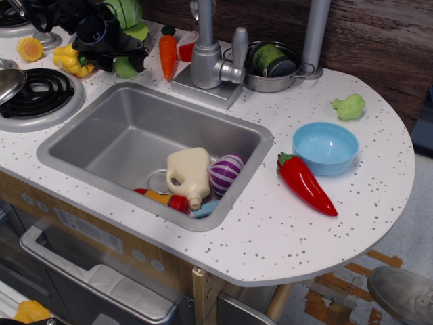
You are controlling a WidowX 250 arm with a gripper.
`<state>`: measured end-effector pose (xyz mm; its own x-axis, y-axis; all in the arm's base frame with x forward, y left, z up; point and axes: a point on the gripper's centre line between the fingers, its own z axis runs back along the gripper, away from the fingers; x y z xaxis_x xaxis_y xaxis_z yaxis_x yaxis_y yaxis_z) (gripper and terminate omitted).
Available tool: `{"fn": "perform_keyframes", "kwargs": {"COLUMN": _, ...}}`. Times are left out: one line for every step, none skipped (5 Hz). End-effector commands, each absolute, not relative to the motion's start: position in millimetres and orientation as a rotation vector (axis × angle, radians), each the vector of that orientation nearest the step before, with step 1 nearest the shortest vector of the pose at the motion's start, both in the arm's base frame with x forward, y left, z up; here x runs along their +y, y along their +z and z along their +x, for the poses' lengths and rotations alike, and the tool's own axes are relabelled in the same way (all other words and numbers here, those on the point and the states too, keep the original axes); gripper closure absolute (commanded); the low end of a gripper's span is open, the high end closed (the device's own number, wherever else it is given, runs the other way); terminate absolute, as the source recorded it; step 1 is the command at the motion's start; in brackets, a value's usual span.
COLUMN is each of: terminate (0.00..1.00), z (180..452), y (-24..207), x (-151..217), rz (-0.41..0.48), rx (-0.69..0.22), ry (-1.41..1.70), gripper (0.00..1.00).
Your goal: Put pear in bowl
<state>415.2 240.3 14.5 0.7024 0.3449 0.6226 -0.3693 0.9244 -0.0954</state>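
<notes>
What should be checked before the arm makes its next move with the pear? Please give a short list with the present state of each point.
1. Gripper is at the pear: ok, it is right over it, behind the sink.
2. Pear firmly held between the fingers: cannot tell, the black gripper hides the contact.
3. Bowl is empty and upright: ok.
4. Way to the bowl is free: not ok if the arm travels low, as the tap and carrot stand between.
5. Red pepper is clear of the bowl: not ok, it lies against its rim.
</notes>
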Motion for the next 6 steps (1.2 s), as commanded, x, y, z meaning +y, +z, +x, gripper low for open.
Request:
{"fn": "perform_keyframes", "kwargs": {"terminate": 0.0, "z": 430.1, "y": 24.2, "x": 257.4, "rz": 0.049, "rx": -0.753, "ry": 0.372, "gripper": 0.0}}
{"fn": "perform_keyframes", "kwargs": {"terminate": 0.0, "z": 428.3, "y": 25.7, "x": 252.9, "rz": 0.046, "rx": -0.733, "ry": 0.375, "gripper": 1.0}}
{"fn": "perform_keyframes", "kwargs": {"terminate": 0.0, "z": 415.6, "y": 47.9, "x": 233.0, "rz": 0.041, "rx": -0.679, "ry": 0.399, "gripper": 1.0}}
{"fn": "perform_keyframes", "kwargs": {"terminate": 0.0, "z": 388.8, "y": 87.6, "x": 194.0, "rz": 0.097, "rx": -0.6, "ry": 0.462, "gripper": 1.0}}
{"fn": "perform_keyframes", "kwargs": {"terminate": 0.0, "z": 356.4, "y": 117.4, "x": 149.9, "rz": 0.104, "rx": -0.564, "ry": 0.451, "gripper": 1.0}}
{"fn": "perform_keyframes", "kwargs": {"terminate": 0.0, "z": 350.0, "y": 134.9, "x": 103.0, "rz": 0.034, "rx": -0.525, "ry": 0.403, "gripper": 1.0}}
